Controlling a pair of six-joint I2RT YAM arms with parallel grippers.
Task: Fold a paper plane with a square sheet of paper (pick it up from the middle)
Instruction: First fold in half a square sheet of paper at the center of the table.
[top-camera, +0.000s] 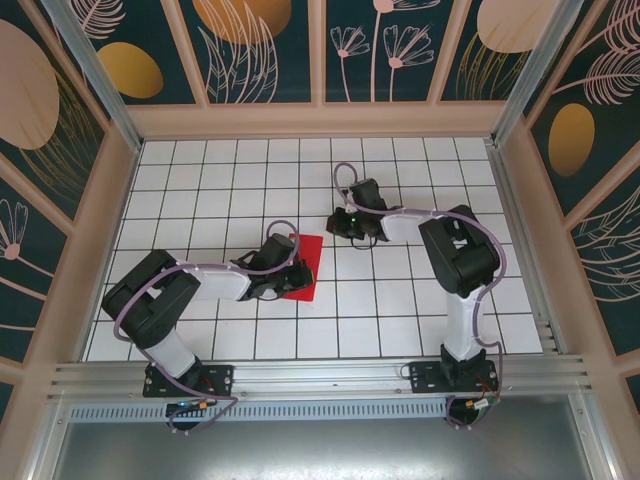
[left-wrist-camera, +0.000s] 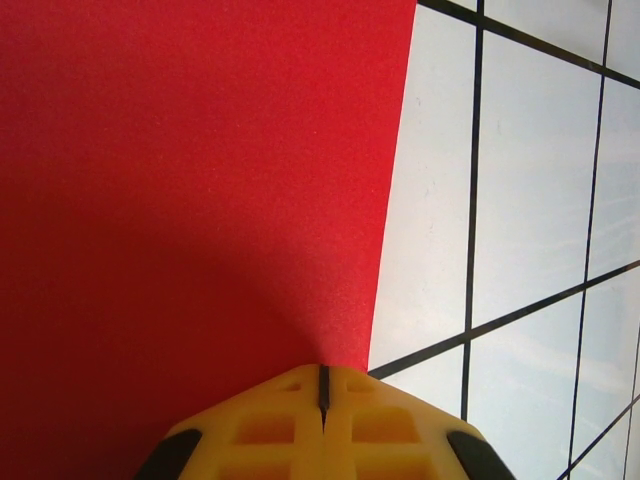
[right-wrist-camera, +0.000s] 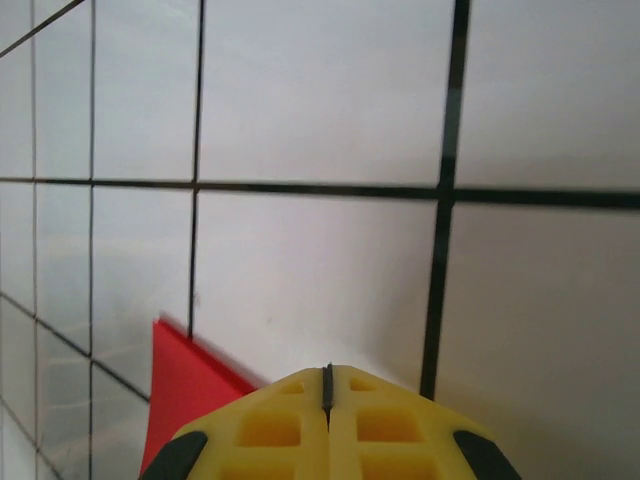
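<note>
Seemingly mid-crease, the square sheet of paper lay flat on the table beneath the left gripper, the right gripper beside its corner, both jaws pressed together on nothing; next, a firm press along the fold.

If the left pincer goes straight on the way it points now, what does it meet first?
The square sheet of paper. The shut left pincer points onto it, close to one of its edges; whether the tips touch it, I cannot tell.
</note>
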